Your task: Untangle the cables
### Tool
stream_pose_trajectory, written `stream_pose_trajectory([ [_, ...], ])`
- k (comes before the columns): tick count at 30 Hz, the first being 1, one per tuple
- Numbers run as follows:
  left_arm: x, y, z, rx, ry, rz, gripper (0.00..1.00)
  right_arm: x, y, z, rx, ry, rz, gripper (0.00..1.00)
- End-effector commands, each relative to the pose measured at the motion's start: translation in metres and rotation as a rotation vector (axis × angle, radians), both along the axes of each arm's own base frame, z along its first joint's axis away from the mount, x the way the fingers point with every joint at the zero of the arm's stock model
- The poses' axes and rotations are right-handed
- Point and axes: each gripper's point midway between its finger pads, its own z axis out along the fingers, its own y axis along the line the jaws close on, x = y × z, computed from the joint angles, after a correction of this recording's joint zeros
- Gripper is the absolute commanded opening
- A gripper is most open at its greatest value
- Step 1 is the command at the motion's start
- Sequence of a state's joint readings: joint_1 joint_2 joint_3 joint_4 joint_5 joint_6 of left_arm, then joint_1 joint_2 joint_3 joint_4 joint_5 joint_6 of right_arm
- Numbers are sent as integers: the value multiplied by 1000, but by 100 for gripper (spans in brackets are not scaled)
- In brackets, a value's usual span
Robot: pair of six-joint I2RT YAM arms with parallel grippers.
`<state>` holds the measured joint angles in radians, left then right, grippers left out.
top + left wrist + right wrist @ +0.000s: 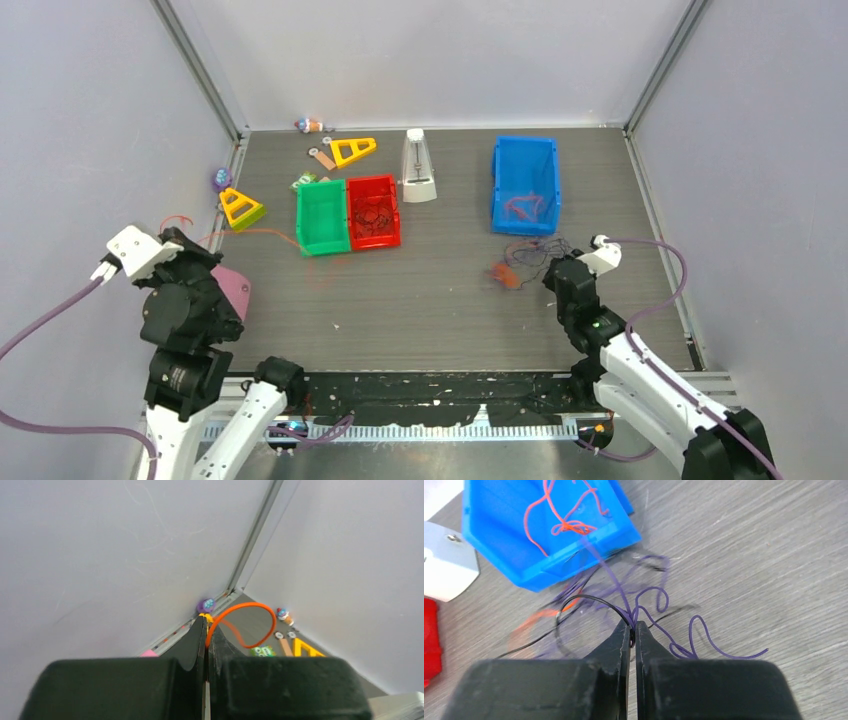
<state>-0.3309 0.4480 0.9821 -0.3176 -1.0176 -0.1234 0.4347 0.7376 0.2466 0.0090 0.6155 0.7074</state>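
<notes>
- Overhead, the cables (528, 255) lie in a loose clump just in front of the blue bin (525, 150), touching its near edge. More strands lie inside it, and bare table (440, 310) stretches left of the bin.
- Left wrist: the left gripper (206, 622), well left of the bin and hard by the wall (100, 555), pinches an orange cable (265, 611) that loops upward.
- Right wrist: the right gripper (634, 627), near the bin's corner, is clamped on a purple strand (698, 617) and a black strand (584, 596).

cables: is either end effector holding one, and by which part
Left end effector pinches the orange cable at a loop's base; right end effector pinches the purple and black cables mid-length.
</notes>
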Motion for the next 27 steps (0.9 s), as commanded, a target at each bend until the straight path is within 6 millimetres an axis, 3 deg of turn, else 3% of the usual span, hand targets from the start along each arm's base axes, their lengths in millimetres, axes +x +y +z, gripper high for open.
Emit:
stream_pose_trajectory([
  [1,12,-16,14,9,-64,-108,0,3,9,22,-26,-63,100,5],
  [4,31,-33,6,12,-9,-191,0,4,21,35,-37,-99,186,5],
  [8,53,-93,13,64,-14,-533,0,0,63,59,-38,-184,459,5],
  [12,56,-130,23,57,-33,-735,0,-29,129,94,61,-315,860,5],
  [17,55,-160,32,57,-18,-896,0,-56,164,115,84,-351,1080,7],
  [19,54,-176,38,50,-20,-978,0,-61,174,120,73,-340,1145,38],
  [20,54,-185,40,44,-20,-1027,0,-61,176,120,59,-331,1151,68],
  [21,53,-195,41,33,-16,-1080,0,-58,178,122,50,-313,1148,83],
  [23,51,-213,45,3,-17,-1176,0,-54,180,129,31,-319,1156,92],
  [27,51,-242,47,-49,-13,-1330,0,-52,193,156,27,-392,1218,94],
])
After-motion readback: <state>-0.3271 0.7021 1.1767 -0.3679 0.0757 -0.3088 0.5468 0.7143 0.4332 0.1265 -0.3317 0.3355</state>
